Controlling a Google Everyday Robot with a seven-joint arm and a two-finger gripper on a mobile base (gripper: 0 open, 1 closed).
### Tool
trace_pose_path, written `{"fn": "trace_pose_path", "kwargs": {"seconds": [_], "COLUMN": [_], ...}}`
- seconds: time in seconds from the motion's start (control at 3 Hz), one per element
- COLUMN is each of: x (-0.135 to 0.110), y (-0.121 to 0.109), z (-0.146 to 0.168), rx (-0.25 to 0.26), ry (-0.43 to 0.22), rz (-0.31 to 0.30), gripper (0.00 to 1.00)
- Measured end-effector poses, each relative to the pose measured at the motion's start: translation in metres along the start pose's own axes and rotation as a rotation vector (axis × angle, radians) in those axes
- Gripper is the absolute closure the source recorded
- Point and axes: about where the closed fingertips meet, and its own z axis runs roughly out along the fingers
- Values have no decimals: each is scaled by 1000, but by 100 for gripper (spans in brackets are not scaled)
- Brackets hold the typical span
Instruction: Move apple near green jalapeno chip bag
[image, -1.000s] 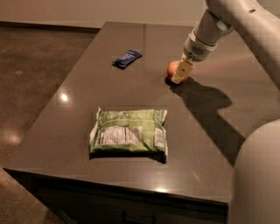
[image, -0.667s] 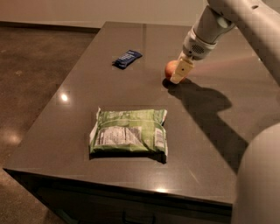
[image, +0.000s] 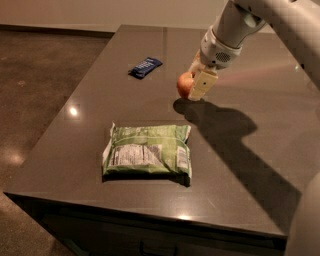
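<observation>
The red-orange apple (image: 184, 84) is held in my gripper (image: 195, 85), lifted a little above the dark table (image: 250, 165) with its shadow below it. The gripper's cream fingers (image: 202, 85) are shut on the apple, one in front of it, the other hidden behind. The green jalapeno chip bag (image: 147, 150) lies flat, label side up, in the front middle of the table, in front of and to the left of the apple.
A small dark-blue wrapped packet (image: 145, 67) lies at the back left of the table. My arm (image: 240, 25) comes in from the upper right and throws a long shadow over the right side. The floor lies to the left.
The gripper has lifted the apple off the table and carried it slightly toward the chip bag. The bag and the blue packet have not moved.
</observation>
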Motion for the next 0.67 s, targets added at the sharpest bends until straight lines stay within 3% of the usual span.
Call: {"fn": "trace_pose_path", "kwargs": {"seconds": [0.67], "x": [-25], "y": [43], "z": [6], "rx": [-61], "ry": [-40], "rz": [-326], "gripper": [100]}}
